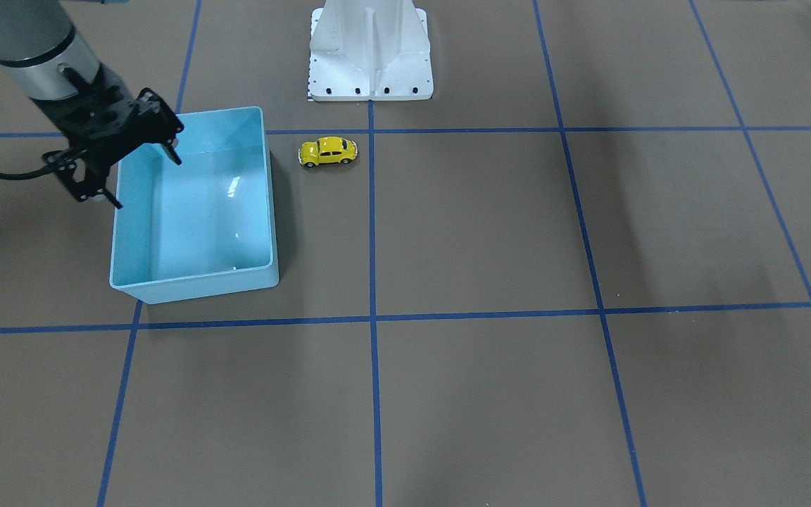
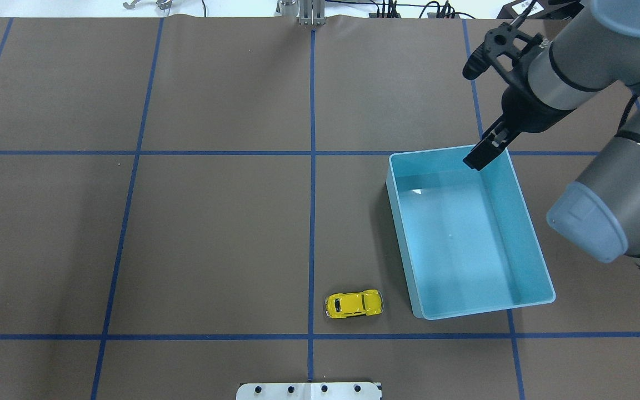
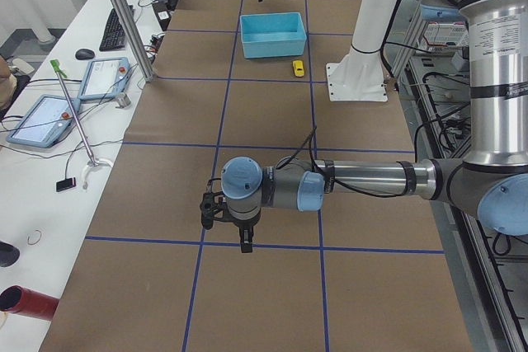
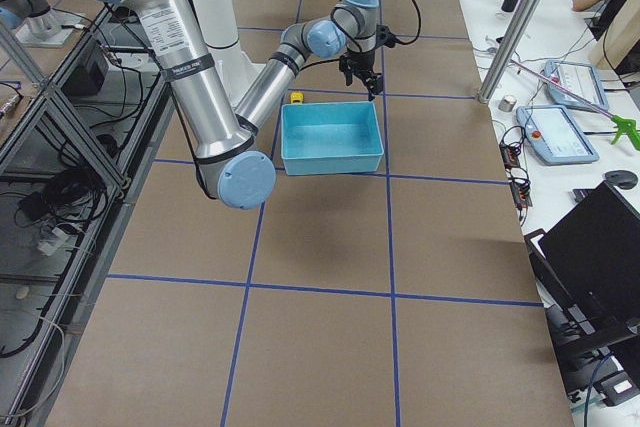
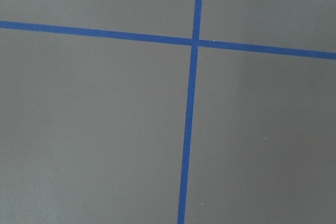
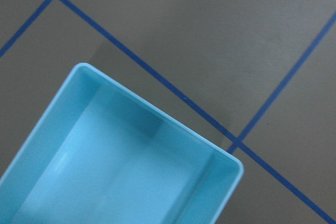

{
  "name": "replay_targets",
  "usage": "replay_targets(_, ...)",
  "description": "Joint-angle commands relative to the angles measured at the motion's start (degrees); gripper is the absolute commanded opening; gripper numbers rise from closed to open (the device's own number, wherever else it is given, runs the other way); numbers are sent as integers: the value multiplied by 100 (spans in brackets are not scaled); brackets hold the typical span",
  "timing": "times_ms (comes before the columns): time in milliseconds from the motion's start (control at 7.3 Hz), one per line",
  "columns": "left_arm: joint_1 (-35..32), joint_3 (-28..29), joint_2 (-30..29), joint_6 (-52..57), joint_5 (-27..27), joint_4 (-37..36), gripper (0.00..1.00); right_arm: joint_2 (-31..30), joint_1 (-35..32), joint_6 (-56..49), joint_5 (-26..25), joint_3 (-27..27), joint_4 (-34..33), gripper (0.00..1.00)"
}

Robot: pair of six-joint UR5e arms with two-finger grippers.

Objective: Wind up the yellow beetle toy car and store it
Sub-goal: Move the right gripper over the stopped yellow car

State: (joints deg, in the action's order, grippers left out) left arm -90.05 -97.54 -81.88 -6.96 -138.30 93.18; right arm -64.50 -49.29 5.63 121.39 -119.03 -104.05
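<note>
the yellow car (image 1: 327,151) stands on its wheels on the brown table (image 1: 490,225), outside the blue bin (image 1: 194,289). it is just beside the bin's corner nearest the white robot base (image 1: 370,56), apart from the wall. its long axis runs side to side across the table, level with the blue tape line (image 1: 476,129) next to it. one end faces the bin and the other faces the centre tape line; the car is too small to tell which end is the nose. the right gripper (image 1: 150,184) hangs above the bin, over its wall on the robot's right side. its two black fingers (image 1: 172,144) are spread wide with nothing between them, and they touch neither bin nor car. the right wrist view looks down on one rounded corner of the bin. the left gripper (image 3: 242,241) hovers well away from the car, above a crossing of tape lines. it shows only in the side view, so whether its jaws are spread or pressed together cannot be told.
</note>
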Motion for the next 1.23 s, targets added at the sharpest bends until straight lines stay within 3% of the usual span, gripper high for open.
replay_targets(0, -13, 138, 23, 28, -4, 16, 100, 201, 777, -140, -80, -33, 654, 100)
replay_targets(411, -127, 314, 14, 37, -4, 16, 100, 745, 1727, -900, -211, 37, 913, 100)
replay_targets(685, -144, 385, 15, 11, -4, 7, 100, 606, 2570, -1116, -902, 108, 887, 100)
replay_targets(1095, -144, 394, 23, 2, -4, 7, 100, 483, 3021, -1134, -1493, 292, 729, 100)
